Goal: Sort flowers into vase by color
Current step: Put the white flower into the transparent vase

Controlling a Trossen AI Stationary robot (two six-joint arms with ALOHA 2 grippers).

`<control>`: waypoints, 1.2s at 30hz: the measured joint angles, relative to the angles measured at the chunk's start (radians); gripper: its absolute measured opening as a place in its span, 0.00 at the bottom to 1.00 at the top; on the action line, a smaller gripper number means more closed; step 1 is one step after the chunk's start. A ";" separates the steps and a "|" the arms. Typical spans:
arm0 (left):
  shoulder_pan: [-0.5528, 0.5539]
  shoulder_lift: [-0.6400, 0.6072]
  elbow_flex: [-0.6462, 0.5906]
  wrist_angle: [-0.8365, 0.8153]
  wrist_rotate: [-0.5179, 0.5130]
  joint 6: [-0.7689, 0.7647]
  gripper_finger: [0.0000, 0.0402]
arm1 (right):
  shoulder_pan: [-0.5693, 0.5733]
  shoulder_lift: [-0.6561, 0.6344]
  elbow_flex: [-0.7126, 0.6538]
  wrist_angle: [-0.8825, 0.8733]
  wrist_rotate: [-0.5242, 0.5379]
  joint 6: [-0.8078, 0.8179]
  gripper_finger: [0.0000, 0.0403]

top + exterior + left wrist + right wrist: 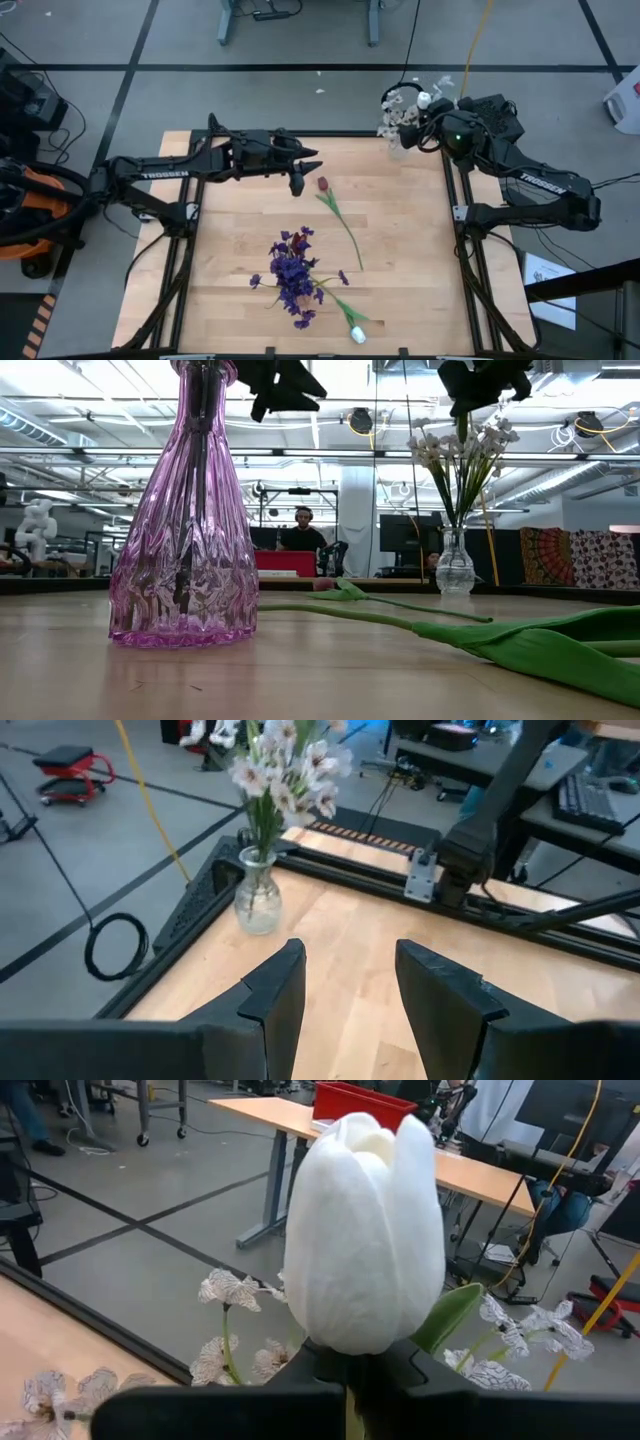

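Note:
My right gripper [432, 103] is over the table's far right corner, shut on a white tulip [365, 1230] above the clear vase [455, 565] of small white blossom sprays [285, 760]. My left gripper [350, 955] is open and hovers over the far middle of the table [303, 175], just left of a dark red tulip [322, 185] that lies flat, its stem running toward the near side. A purple glass vase [185, 510] with purple blossom clusters [293, 268] stands in the near middle. Another white tulip [357, 333] lies by the near edge. My right gripper pinches the white tulip's stem right under the bud [352, 1342], between the two fingers. The bud stands out beyond the fingertips. The flower is lifted clear of the table, and its stem [462, 428] hangs below the gripper into the white sprays in the clear vase.
Black frame rails [462, 230] run along the table's left and right sides. The lying tulip's green leaves [540, 645] spread across the near right of the table. A person sits at a desk [303, 530] far behind the table. The dark red tulip lies between the two vases.

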 joint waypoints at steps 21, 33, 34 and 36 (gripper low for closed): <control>0.178 0.149 0.000 0.098 0.136 0.010 0.29 | 0.000 0.001 0.019 -0.035 0.006 0.124 0.00; 0.212 0.149 0.000 0.095 0.136 0.061 0.29 | 0.002 0.058 0.265 -0.336 -0.059 0.231 0.00; 0.213 0.149 0.000 0.095 0.136 0.062 0.29 | 0.002 0.059 0.269 -0.335 -0.067 0.231 0.00; 0.214 0.149 0.000 0.096 0.136 0.063 0.29 | 0.004 0.059 0.269 -0.335 -0.021 0.231 0.00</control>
